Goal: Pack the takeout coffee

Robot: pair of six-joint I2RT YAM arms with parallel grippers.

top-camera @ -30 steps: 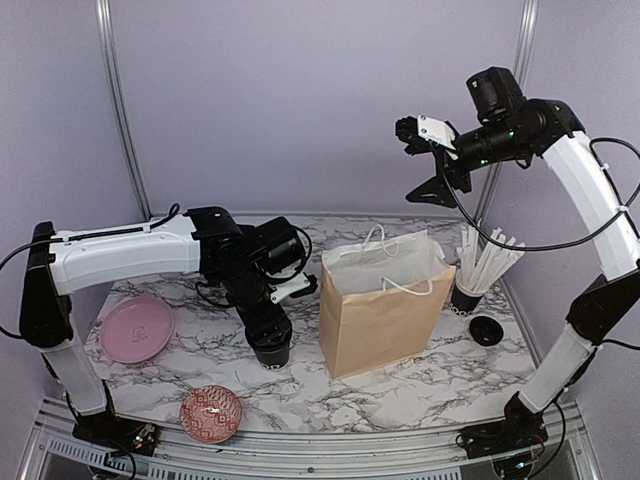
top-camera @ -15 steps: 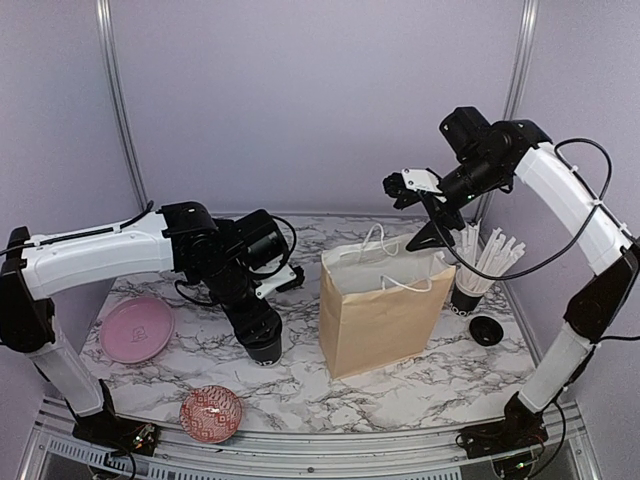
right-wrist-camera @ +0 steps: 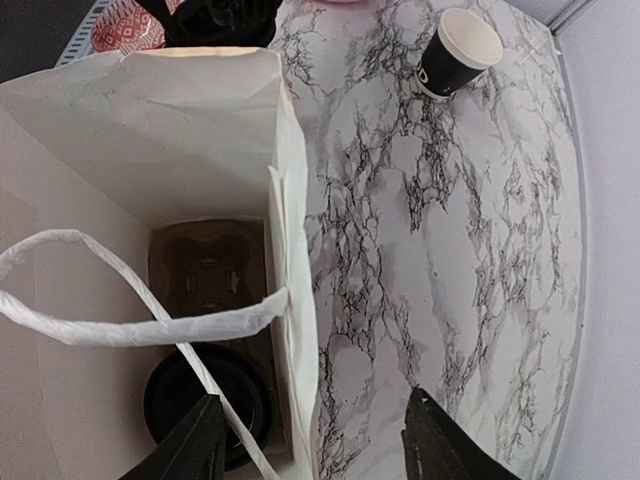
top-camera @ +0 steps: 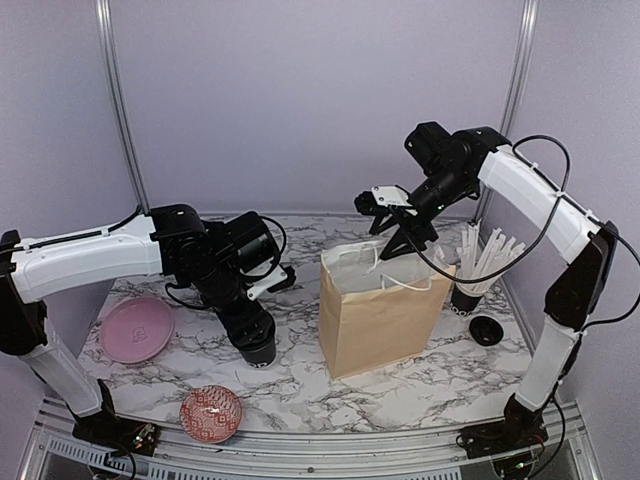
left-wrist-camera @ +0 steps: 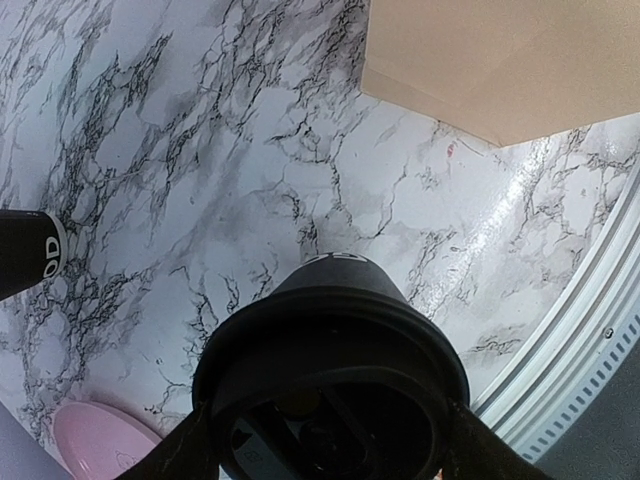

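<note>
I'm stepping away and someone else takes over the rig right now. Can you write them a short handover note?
Left gripper: shut on a lidded black cup, low, to the left of the paper bag.
Right gripper: open, holding nothing, above the bag's rim.
Done: one packed cup, lidded, sits in the carrier at the bag's bottom.
Left: put the held cup in the bag. An unlidded cup stands on the table outside the bag.
</note>
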